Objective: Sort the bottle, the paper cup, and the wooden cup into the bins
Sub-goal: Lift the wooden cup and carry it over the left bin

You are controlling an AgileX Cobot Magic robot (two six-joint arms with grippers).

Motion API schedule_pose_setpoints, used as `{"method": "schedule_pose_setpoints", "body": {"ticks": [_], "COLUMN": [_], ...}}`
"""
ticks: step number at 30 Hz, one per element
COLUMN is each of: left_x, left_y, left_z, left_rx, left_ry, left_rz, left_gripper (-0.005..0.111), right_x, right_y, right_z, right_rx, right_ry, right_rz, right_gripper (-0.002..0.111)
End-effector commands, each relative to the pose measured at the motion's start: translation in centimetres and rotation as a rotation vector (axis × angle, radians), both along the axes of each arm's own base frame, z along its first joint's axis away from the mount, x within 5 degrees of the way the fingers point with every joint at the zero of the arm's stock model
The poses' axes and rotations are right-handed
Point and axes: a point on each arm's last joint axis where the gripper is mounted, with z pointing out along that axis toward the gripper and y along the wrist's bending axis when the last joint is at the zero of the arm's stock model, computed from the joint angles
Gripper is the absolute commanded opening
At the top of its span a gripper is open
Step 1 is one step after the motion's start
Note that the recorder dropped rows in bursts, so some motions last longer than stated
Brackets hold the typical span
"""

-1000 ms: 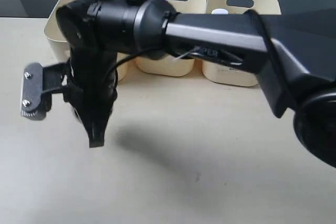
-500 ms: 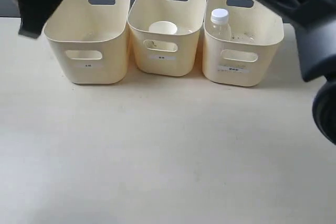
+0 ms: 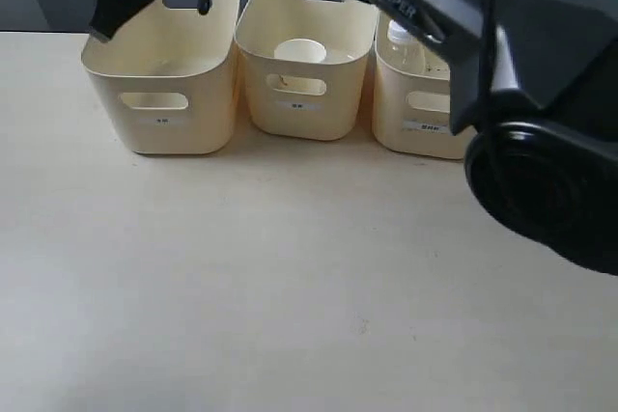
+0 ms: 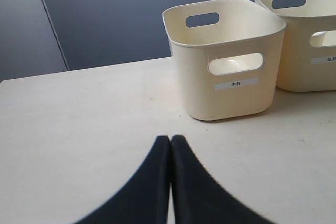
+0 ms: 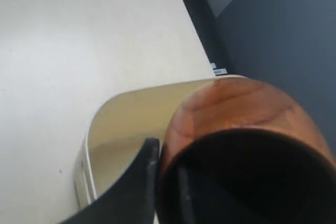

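From the exterior view, three cream-yellow plastic bins with oval handle cut-outs stand in a row along the far side of the pale worktop (image 3: 290,277): the left bin (image 3: 159,94), the middle bin (image 3: 304,94) and the right bin (image 3: 410,113). The small white tapered paper cup (image 3: 299,50) stands upright inside the middle bin. The small clear plastic bottle with a white screw cap (image 3: 400,36) stands in the right bin, half hidden behind my black right arm (image 3: 435,16). That arm reaches across from the right, and its end hangs over the far-left bin, cut off by the top edge.

From my left wrist, my left fingers (image 4: 152,182) are pressed together tip to tip, clenched on nothing, low over bare worktop. The left bin (image 4: 226,72) stands beyond them with a small white label (image 4: 236,84) on its near face, and the middle bin (image 4: 310,40) is just beside it.

From my right wrist, my right fingers (image 5: 137,182) grasp the round-bellied reddish-brown wooden cup (image 5: 241,108) by its wall. One finger lies against the outside and the other is lost in the dark inside. The cup hangs over the open left bin (image 5: 118,129) – not inside it.
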Motion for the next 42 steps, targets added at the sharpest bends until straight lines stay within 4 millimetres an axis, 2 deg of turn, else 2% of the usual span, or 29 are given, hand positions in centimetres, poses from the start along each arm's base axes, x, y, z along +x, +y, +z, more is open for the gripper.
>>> {"method": "schedule_pose_setpoints", "body": {"ticks": [1, 6, 13, 21, 42], "left_x": [0.0, 0.0, 0.0, 0.0, 0.0], "left_y": [0.0, 0.0, 0.0, 0.0, 0.0], "left_z": [0.0, 0.0, 0.0, 0.0, 0.0], "left_rx": [0.0, 0.0, 0.0, 0.0, 0.0], "left_ry": [-0.004, -0.004, -0.004, -0.004, -0.004], "left_rz": [-0.003, -0.003, -0.003, -0.003, -0.003], "left_gripper": [0.0, 0.0, 0.0, 0.0, 0.0], "right_x": [2.7, 4.4, 5.5, 5.9, 5.3], "right_y": [-0.8, -1.1, -0.7, -1.0, -2.0], "right_z": [-2.1, -3.7, -5.9, -6.3, -8.1], "right_rx": [0.064, 0.173, 0.231, 0.31, 0.118], "right_ry": [0.011, 0.069, 0.142, 0.232, 0.342], "right_rz": [-0.072, -0.097, -0.116, -0.211, -0.26], "right_gripper": [-0.001, -0.001, -0.001, -0.001, -0.001]}}
